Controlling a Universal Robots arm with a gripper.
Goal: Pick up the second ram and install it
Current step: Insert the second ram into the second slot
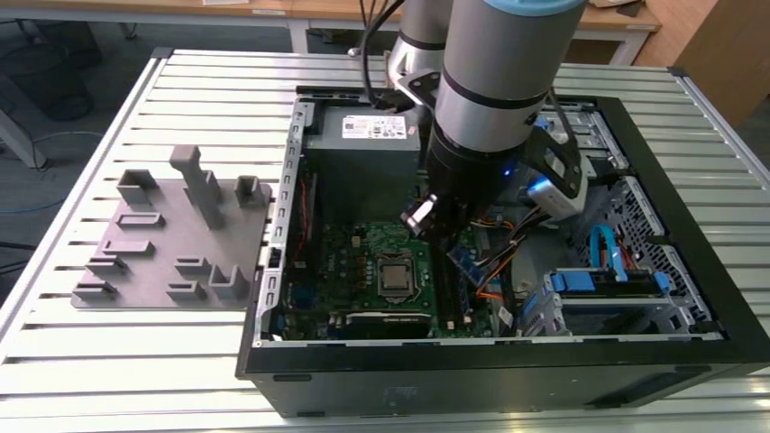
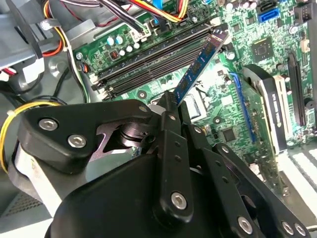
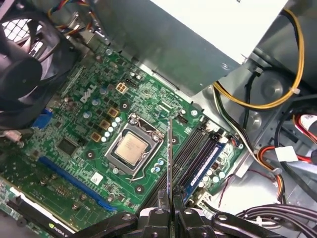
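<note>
the slatted metal table (image 1: 121,361) carries all parts. the open computer case (image 1: 481,370) lies on it, and the pincer is inside the case. the robot arm (image 1: 493,81) reaches down into the case from above. a grey fixture plate (image 1: 169,244) lies outside the case, well apart from the pincer, toward the exterior view's left. the power supply (image 3: 173,39) sits beyond the pincer, at the far end of the board. the green motherboard (image 3: 74,124) lies directly under the pincer. the cpu socket (image 3: 132,146) is near the pincer, just to one side of the held part. the dark memory slots (image 2: 148,62) run just ahead of the pincer. the pincer (image 2: 171,106) is narrow, its fingers (image 3: 185,218) clamped on the second ram (image 2: 203,62). the stick projects from the fingertips toward the slots, tilted across them in the second wrist view and edge-on in the first wrist view. contact between the stick and a slot cannot be told
</note>
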